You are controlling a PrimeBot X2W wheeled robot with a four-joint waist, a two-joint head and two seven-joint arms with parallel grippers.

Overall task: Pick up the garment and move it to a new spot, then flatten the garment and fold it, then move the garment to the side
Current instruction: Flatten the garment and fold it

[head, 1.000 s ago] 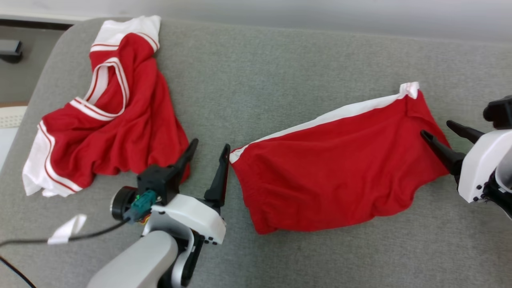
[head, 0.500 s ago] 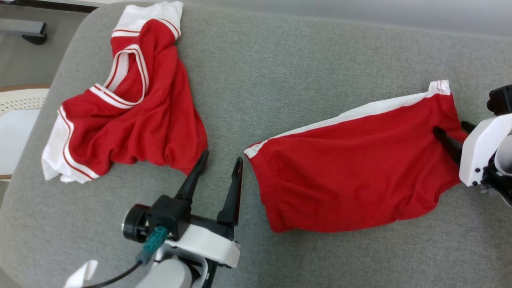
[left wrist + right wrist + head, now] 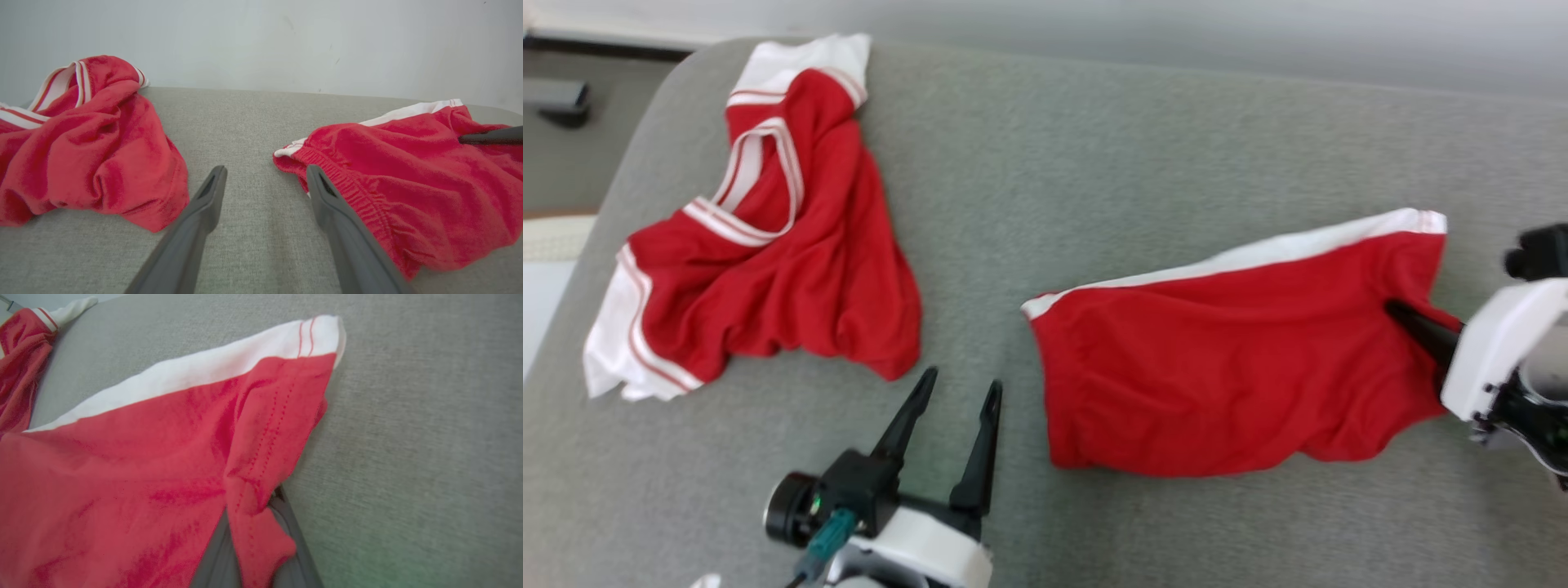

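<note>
The garment, red shorts (image 3: 1225, 359) with a white side stripe, lies spread on the grey cushion at centre right. My right gripper (image 3: 1401, 312) is shut on the hem at its right end. In the right wrist view the red hem (image 3: 253, 490) is bunched between the two dark fingers (image 3: 216, 559). My left gripper (image 3: 961, 382) stands open just left of the elastic waistband (image 3: 347, 183), over bare cushion and touching no cloth. The left wrist view shows the shorts (image 3: 408, 171) to the right of my left gripper (image 3: 265, 171).
A crumpled red and white shirt (image 3: 784, 269) lies at the far left of the grey cushion (image 3: 1094, 163), close to my left gripper's left finger. The cushion's rounded edge drops to the floor (image 3: 556, 163) at the left. A pale wall (image 3: 261, 41) runs behind.
My right gripper has pushed onto the shorts' right hem and shut on it. The head camera shifted. The left gripper stayed open near the waistband.
</note>
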